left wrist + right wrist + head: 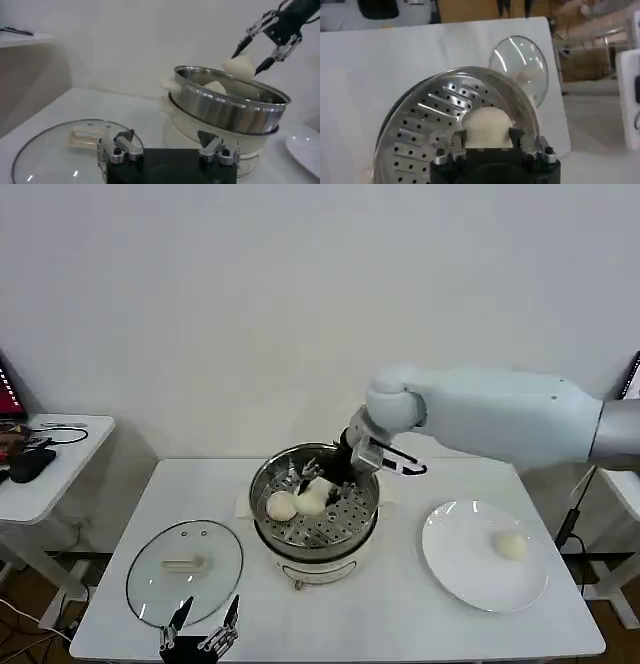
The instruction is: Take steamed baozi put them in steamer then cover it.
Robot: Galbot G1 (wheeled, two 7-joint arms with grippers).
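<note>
Currently we count two baozi (282, 506) resting in the steamer (365, 519); a third (487, 128) is clamped in the right gripper (322, 477) jaws above the perforated floor. One smooth off-white bun (511, 545) waits on the plate (460, 564). The cover (150, 579) lies flat on the desk (400, 624); left gripper (167, 150) hovers nearby, jaws apart.

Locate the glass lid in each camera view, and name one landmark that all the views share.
Head view: the glass lid lies flat on the table, to the robot's left of the steamer.
Left wrist view: it lies on the table just beyond the left end effector.
Right wrist view: it lies beyond the steamer's far rim.
Shared landmark: the steamer's steel rim.
</note>
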